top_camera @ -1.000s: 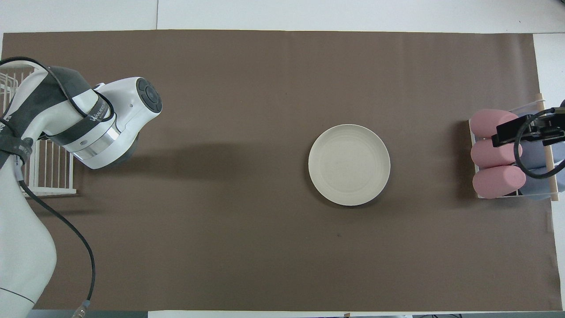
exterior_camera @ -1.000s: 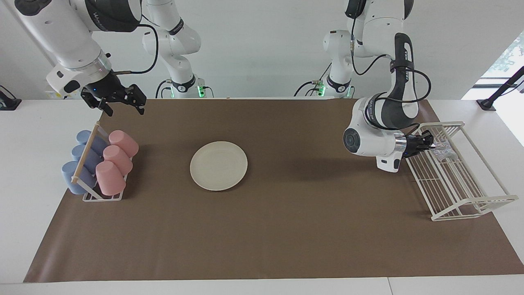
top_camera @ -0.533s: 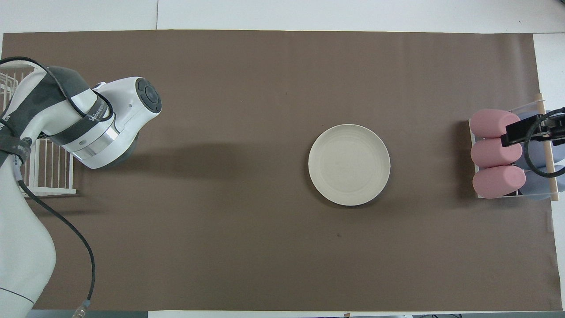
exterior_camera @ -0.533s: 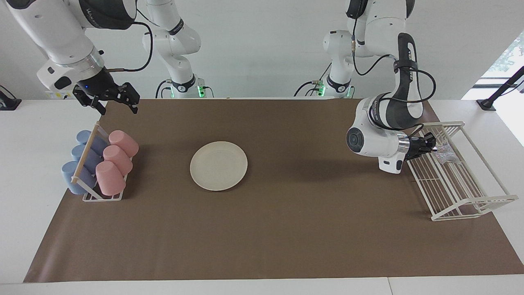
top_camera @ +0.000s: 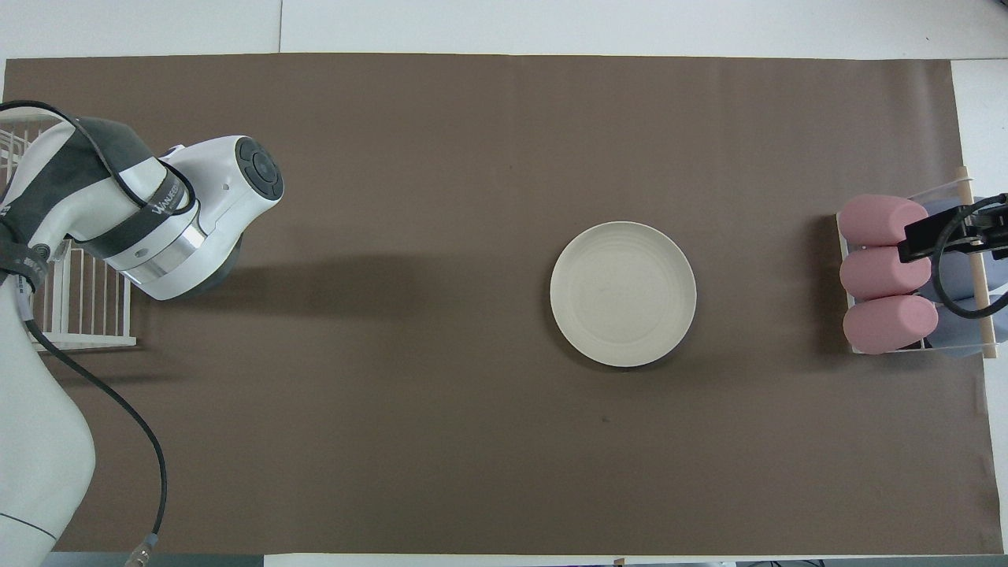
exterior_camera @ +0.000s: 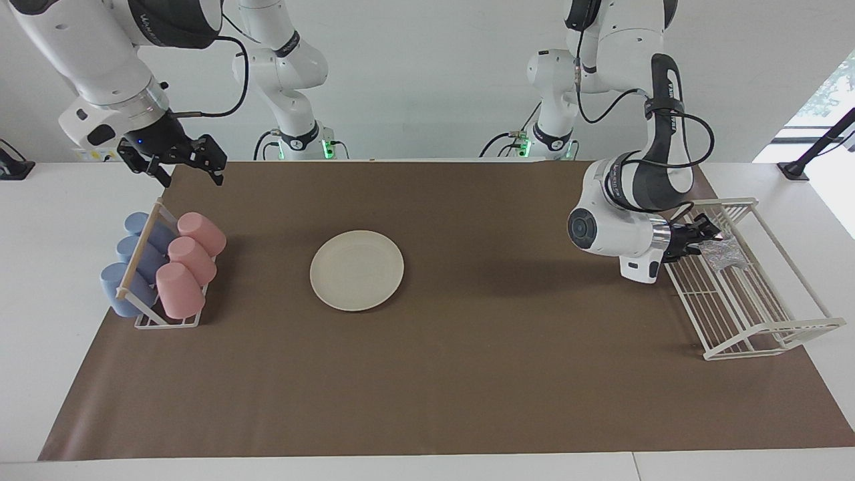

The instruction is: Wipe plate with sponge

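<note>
a: what has just changed at the left arm's end of the table?

b: the sponge (exterior_camera: pixel 723 252) has just been let go. a moment ago it was pinched in the left gripper (exterior_camera: pixel 705 235); now the fingers are seen spread apart, and the sponge is seen lying on the bars of the white wire rack (exterior_camera: pixel 748 300), at the end of the rack nearer the robots.

a: what is meant by that for the wiping?

b: the sponge seems to have been put back, so the wiping is judged either finished or not in hand at this moment. no contact between sponge and plate is shown.

a: where is the sponge placed relative to the fingers?

b: it is found just beside the fingertips, slightly below them. whether the tips are touching it cannot be told.

a: and the plate?

b: the plate (exterior_camera: pixel 357 270) is laid flat on the brown mat (exterior_camera: pixel 427 374) near the middle of the table (exterior_camera: pixel 40 200), well apart from the sponge and from both grippers. its surface is seen bare and cream-white in the overhead view too (top_camera: pixel 623 294).

a: what is done by the right arm?

b: it is kept waiting. the right gripper (exterior_camera: pixel 179 160) is held in the air over the edge of the mat at the right arm's end, above the cup rack (exterior_camera: pixel 167 321) of pink and blue cups (exterior_camera: pixel 194 257), with its fingers apart and nothing held.
</note>
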